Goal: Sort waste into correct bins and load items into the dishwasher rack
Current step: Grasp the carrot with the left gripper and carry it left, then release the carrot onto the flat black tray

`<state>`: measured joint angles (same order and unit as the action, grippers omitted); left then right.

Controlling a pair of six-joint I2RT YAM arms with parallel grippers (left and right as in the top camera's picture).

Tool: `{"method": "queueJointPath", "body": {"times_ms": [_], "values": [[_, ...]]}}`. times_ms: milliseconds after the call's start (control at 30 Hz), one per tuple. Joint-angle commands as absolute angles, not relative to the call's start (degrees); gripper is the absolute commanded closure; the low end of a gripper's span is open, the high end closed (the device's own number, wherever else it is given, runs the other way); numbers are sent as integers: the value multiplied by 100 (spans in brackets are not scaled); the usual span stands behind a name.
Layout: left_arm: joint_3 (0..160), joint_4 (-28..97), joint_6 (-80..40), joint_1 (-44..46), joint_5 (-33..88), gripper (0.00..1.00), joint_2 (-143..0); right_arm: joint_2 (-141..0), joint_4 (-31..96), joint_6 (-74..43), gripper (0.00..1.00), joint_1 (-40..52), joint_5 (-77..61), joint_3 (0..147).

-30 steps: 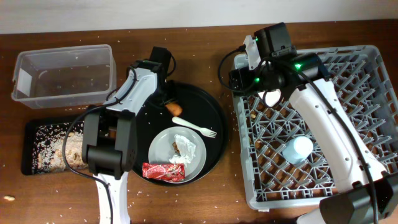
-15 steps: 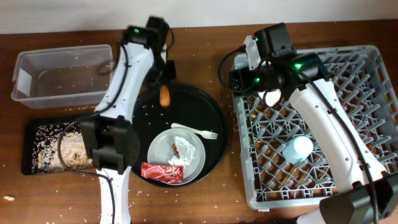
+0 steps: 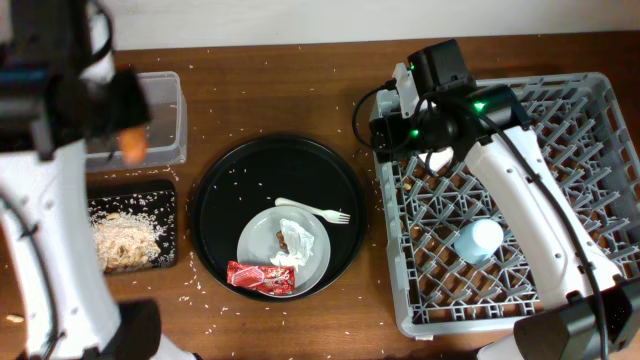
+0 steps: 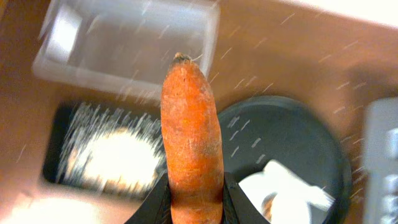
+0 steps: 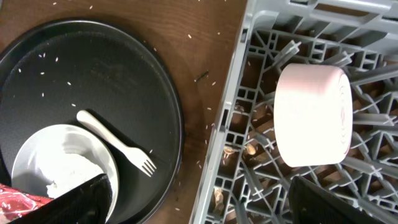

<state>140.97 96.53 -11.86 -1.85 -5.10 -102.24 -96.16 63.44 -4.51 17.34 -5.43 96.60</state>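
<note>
While the left end effector (image 4: 194,200) clamps the carrot (image 4: 189,134), centre it over the black bin (image 3: 170,255) before releasing.

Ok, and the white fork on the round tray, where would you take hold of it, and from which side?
The fork lies flat on the round black tray, tines toward the rack. I'd take the handle, probably near its middle, from straight above, closing across its narrow width: that part is thin and straight, and lying flat it offers no edge to come at from the side.
</note>
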Motion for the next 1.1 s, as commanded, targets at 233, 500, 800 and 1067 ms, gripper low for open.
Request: {"method": "queueJointPath", "body": {"times_ms": [233, 500, 800, 1067], "values": [[9190, 7625, -3802, -2123, -770, 99, -9577, -9594, 6375, -480, 10, 1750, -515, 9741], [6318, 4440, -5487, -2379, -495, 99, -9577, -9594, 6504, -482, 10, 1750, -515, 9741], [5349, 2952, -5483, -2379, -921, 76, -9577, -9594, 6541, -499, 10, 1761, -558, 9741], [5922, 2915, -4344, -2379, -298, 48, -9065, -9594, 6650, -499, 10, 1761, -558, 9741]]}}
